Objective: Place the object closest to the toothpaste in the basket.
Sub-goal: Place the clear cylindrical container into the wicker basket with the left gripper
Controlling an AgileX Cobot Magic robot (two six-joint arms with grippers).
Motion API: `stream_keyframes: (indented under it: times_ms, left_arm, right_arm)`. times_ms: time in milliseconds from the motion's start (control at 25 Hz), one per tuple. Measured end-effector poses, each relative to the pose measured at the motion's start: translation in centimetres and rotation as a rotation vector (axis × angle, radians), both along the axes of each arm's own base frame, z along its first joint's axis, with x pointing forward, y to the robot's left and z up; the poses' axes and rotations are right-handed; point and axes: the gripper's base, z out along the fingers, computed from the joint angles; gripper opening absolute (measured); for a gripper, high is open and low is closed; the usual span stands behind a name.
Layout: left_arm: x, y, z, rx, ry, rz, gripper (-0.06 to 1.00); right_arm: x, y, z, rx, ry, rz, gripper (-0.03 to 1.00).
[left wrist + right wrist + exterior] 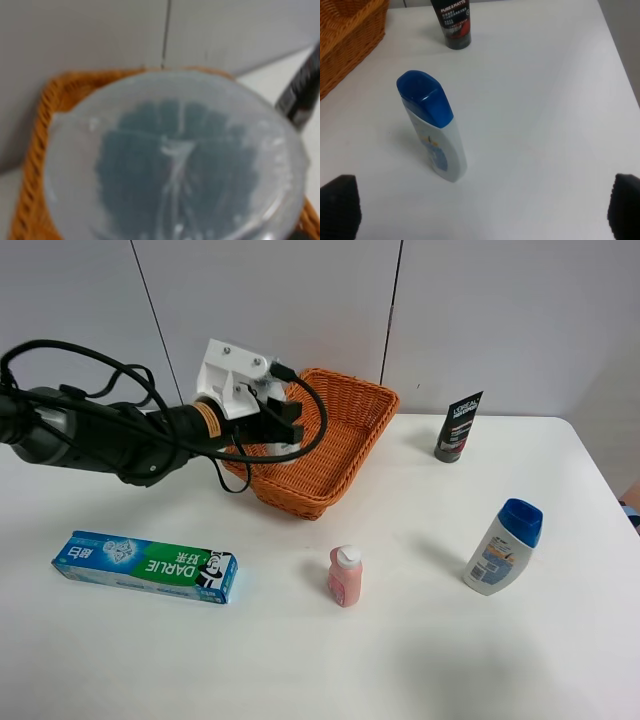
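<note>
The green and blue toothpaste box (pixel 145 566) lies flat at the front left of the table. My left gripper (pixel 280 430) hangs over the left side of the wicker basket (pixel 352 381). It holds a clear round plastic container (pixel 175 160), whose blurred base fills the left wrist view with the basket rim (pixel 37 120) behind it. The gripper's fingers are hidden there. My right gripper (pixel 480 210) is open and empty, its fingertips (pixel 337 205) wide apart over the table near the blue-capped bottle. It is out of the exterior high view.
A small pink bottle (pixel 345 576) stands at front centre. A white bottle with a blue cap (pixel 503 546) stands at right, also in the right wrist view (pixel 432 135). A black tube (pixel 458 427) stands behind, right of the basket.
</note>
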Motion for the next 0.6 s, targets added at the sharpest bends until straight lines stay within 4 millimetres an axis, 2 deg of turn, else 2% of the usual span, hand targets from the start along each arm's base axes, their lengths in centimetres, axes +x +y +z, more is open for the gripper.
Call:
stream_keyframes:
  times_ms: [120, 280, 360, 480, 600]
  left_arm:
    - [-0.3, -0.7, -1.1, 0.001, 0.038, -0.010, 0.43]
    - [0.0, -0.8, -0.5, -0.094, 0.064, 0.033, 0.86]
    - [-0.1, -0.8, 0.1, -0.120, 0.067, 0.042, 0.95]
    - [-0.4, -0.5, 2.6, -0.159, 0.020, 0.043, 0.98]
    - [-1.0, 0.9, 7.0, -0.197, -0.059, 0.068, 0.99]
  right_arm:
    - [0.0, 0.0, 0.0, 0.000, 0.000, 0.000, 0.99]
    - [0.0, 0.0, 0.0, 0.000, 0.000, 0.000, 0.99]
    - [0.0, 0.0, 0.0, 0.000, 0.000, 0.000, 0.99]
    - [0.0, 0.0, 0.0, 0.000, 0.000, 0.000, 0.99]
    - [0.0, 0.0, 0.0, 0.000, 0.000, 0.000, 0.99]
